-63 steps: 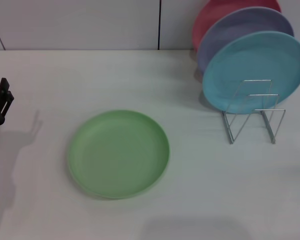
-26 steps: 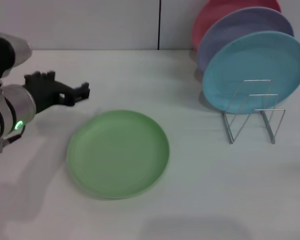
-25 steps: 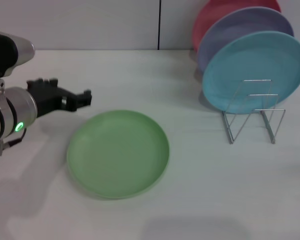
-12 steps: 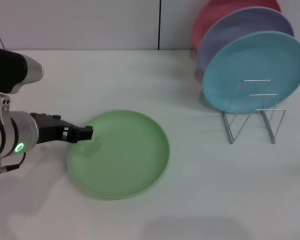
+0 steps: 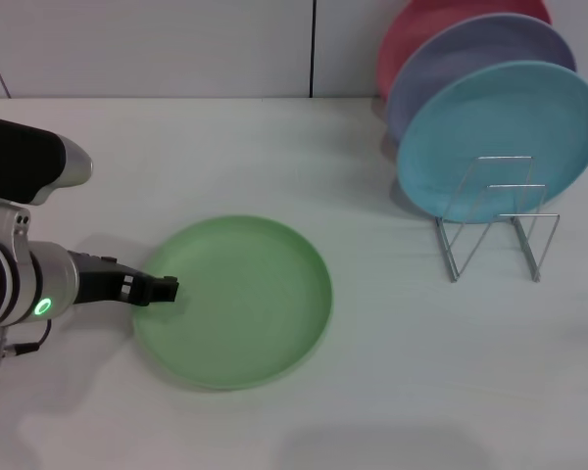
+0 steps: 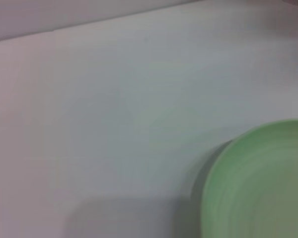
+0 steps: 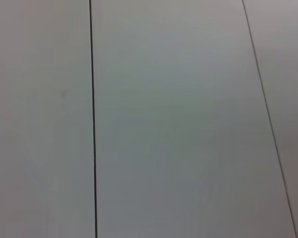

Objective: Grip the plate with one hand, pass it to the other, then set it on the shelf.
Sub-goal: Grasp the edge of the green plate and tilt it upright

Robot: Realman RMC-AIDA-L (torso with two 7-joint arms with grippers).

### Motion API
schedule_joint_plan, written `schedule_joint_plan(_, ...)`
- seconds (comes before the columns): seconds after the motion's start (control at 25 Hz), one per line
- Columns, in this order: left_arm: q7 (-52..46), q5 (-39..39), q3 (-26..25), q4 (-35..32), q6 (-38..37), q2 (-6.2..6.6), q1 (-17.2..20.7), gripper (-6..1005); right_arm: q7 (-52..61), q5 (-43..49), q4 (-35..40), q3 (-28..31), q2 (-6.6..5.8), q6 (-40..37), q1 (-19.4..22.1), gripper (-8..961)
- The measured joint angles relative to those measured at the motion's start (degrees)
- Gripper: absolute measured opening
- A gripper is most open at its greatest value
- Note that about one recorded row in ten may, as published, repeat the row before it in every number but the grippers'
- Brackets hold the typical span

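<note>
The light green plate lies flat on the white table, left of centre in the head view. Part of its rim also shows in the left wrist view. My left gripper, black on the silver-and-white arm with the green light, sits low at the plate's left rim, its tip over the edge. The silver wire shelf stands at the right. My right gripper is out of view; its wrist view shows only a pale panelled wall.
On the shelf stand a light blue plate, a lavender plate behind it and a pink plate at the back. The shelf's front loops hold nothing. The white table runs to the wall behind.
My left arm came in from the left, swung toward the plate and dropped down. Its gripper moved from above the table left of the plate to the plate's left rim. The plate has not moved.
</note>
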State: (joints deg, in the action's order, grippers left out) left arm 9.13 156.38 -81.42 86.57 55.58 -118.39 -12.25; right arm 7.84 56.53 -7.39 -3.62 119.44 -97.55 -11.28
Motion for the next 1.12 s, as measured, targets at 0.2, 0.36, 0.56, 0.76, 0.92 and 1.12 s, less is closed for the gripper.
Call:
schedule_joint_plan(0.2, 0.0, -0.09, -0.02, -1.27, 0.24, 0.0, -0.62, 845, -0.14, 0.0, 0.0, 0.0, 0.0, 0.0, 0.04, 830)
schedule_joint_plan(0.36, 0.0, -0.11, -0.17, -1.91, 0.11, 0.0, -0.89, 844, -0.26, 0.0, 0.0, 0.01, 0.0, 0.05, 0.04, 830)
schedule_joint_plan(0.56, 0.0, -0.04, -0.3, -2.55, 0.15, 0.0, -1.37, 836, -0.26, 0.0, 0.0, 0.02, 0.0, 0.12, 0.04, 830)
schedule_joint_plan(0.76, 0.0, -0.09, -0.31, -2.71, 0.32, -0.07, -1.46, 828, -0.28, 0.0, 0.03, 0.02, -0.09, -0.03, 0.04, 830)
schedule_joint_plan(0.92, 0.01, -0.12, -0.31, -2.81, 0.46, -0.09, -1.87, 821, -0.29, 0.03, 0.1, 0.02, -0.09, -0.27, 0.04, 830)
schedule_joint_plan(1.12, 0.01, -0.12, -0.17, -3.14, 0.93, -0.09, -2.34, 813, -0.37, 0.07, 0.24, 0.02, -0.09, -0.23, 0.04, 829)
